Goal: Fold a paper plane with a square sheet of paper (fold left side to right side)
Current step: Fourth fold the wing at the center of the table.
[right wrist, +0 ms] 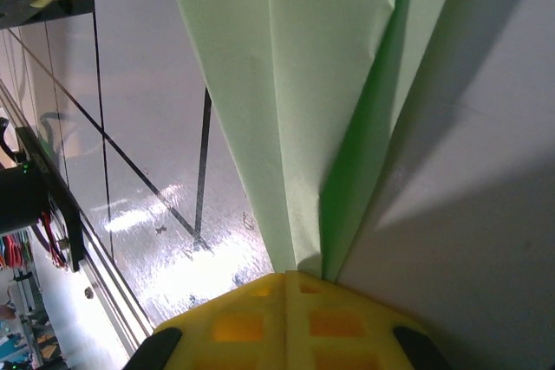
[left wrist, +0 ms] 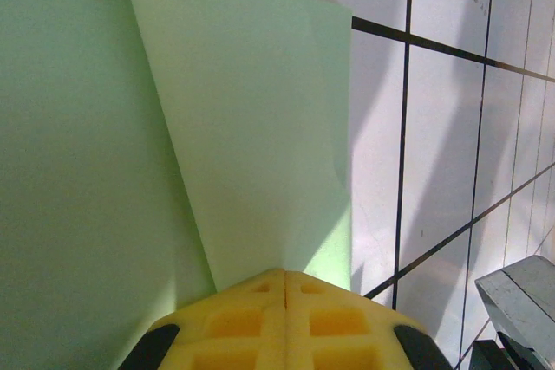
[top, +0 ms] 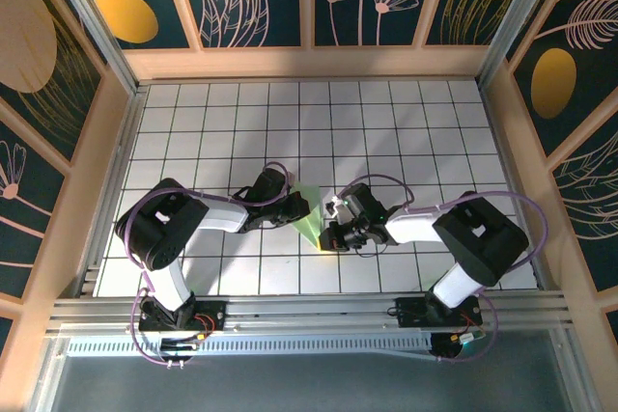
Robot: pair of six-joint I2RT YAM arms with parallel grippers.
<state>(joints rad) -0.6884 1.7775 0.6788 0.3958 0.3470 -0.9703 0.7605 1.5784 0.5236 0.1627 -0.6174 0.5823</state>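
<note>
Yellow fingertips (left wrist: 243,322) of the left gripper (left wrist: 284,301) sit pressed together, and the paper (left wrist: 251,127) runs down into the seam between them, so these jaws look clamped on its edge. On the other wrist, the right gripper (right wrist: 286,305) is closed the same way on the narrow end of the paper (right wrist: 303,84).

From above, the paper (top: 310,217) is a slim pale green wedge between the left gripper (top: 295,206) and right gripper (top: 332,232), over the white tiles (top: 386,132) near the front middle of the table. It seems partly lifted, judging by the shadow under it in the right wrist view.

As for progress, the sheet is no longer a flat square. Overlapping flaps show at the left wrist, and a long crease with a darker green inner fold at the right. The early folds look done. What seems left is bringing the left side across to the right, pressing that crease flat, and letting go of a finished dart.
</note>
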